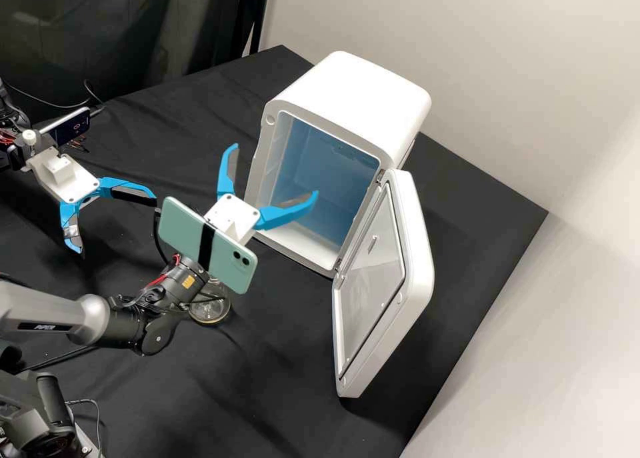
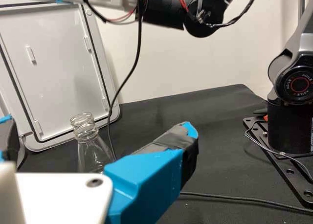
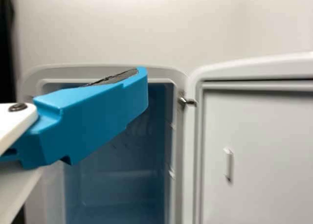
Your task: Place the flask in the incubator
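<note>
Item 1. Incubator [image 1: 360,98]: a white box with a pale blue inside, standing on the black bench [image 1: 280,391]. Its door [image 1: 390,278] is swung fully open on the hinge, so we see its inner face.

Item 2. Flask [image 2: 90,143]: clear glass, upright, with an open threaded neck. We find it on the bench outside the incubator, out in front of the opening and well apart from it. In the high view it sits under the right arm's wrist and is partly hidden. From the left wrist view it stands in line with the open door.

Item 3. Right gripper [image 1: 272,171]: held in the air just in front of the incubator's opening. Its jaws are spread wide and grip nothing. One fingertip lies across the mouth of the incubator in the high view. We cannot tell whether it passes the rim.

Item 4. Left gripper [image 1: 117,223]: farther from the incubator than the right gripper, out beyond the flask. Its jaws are parted and grip nothing. We see it clear of the flask.

Item 5. Mint-green phone [image 1: 207,245]: strapped to the right arm's wrist, between the flask and the incubator's opening in the high view.

Item 6. Dark phone [image 1: 70,126]: mounted on the left arm, well away from the incubator.
</note>
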Action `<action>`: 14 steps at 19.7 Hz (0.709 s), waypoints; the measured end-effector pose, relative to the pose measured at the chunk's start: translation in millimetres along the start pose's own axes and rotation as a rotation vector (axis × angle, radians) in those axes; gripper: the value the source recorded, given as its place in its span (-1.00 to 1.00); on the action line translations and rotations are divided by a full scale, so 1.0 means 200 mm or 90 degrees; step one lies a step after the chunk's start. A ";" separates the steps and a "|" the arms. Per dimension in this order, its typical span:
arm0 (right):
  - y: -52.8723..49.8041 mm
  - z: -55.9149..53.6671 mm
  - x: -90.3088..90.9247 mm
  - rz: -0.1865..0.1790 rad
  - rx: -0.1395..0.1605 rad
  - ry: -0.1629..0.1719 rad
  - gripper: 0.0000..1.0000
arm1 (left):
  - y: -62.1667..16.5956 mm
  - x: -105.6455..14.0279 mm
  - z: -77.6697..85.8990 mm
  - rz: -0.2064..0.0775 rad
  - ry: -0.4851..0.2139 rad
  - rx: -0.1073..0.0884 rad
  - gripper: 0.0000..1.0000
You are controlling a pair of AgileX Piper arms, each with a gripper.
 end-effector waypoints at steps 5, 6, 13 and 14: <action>-0.01 -0.07 0.01 -0.004 0.006 0.035 1.00 | 0.000 0.00 0.00 0.000 0.000 0.000 1.00; -0.02 -0.08 0.01 -0.006 0.008 0.042 1.00 | 0.000 0.00 0.00 0.000 0.000 0.000 1.00; -0.07 -0.01 -0.05 -0.027 -0.003 0.003 1.00 | 0.000 0.00 0.00 0.000 0.000 0.000 1.00; -0.07 0.02 -0.06 -0.026 -0.004 -0.016 1.00 | 0.000 0.00 0.00 0.000 0.000 0.000 1.00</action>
